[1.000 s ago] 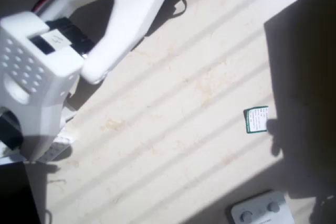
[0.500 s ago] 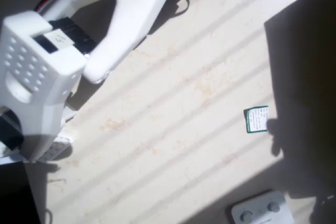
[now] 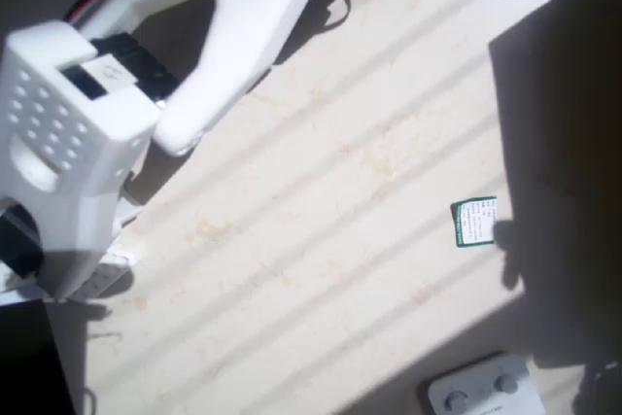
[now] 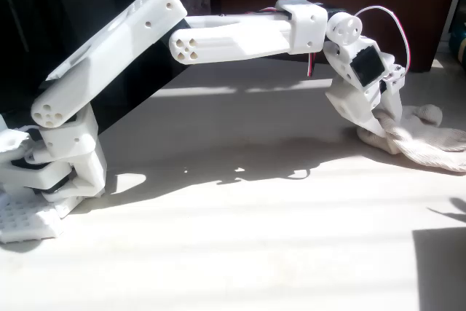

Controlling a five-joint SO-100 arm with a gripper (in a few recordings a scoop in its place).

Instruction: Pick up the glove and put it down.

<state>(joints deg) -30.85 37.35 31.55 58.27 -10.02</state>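
1. Firstly, in the overhead view we see the white arm [image 3: 117,94] filling the upper left corner, above a pale table [image 3: 321,240] crossed by stripes of sun and shadow. A small green card [image 3: 475,222] lies far to the right, at the border of a dark shadow, and a flat white device [image 3: 481,389] with round buttons sits at the bottom edge. Both are well apart from the arm.

2. In the fixed view we see the arm stretched far to the right, with the gripper [image 4: 378,130] pointing down onto the glove [image 4: 419,136]. The glove lies crumpled on the table at the right side, and the gripper tip touches its left end — the fabric seems bunched around it. The fingers are closed on the fabric.

3. We judge that the grasping step is in hand and the glove is not yet lifted. The next move calls for keeping a firm pinch on the soft knit, then a slow rise — the loose fabric could slip out.
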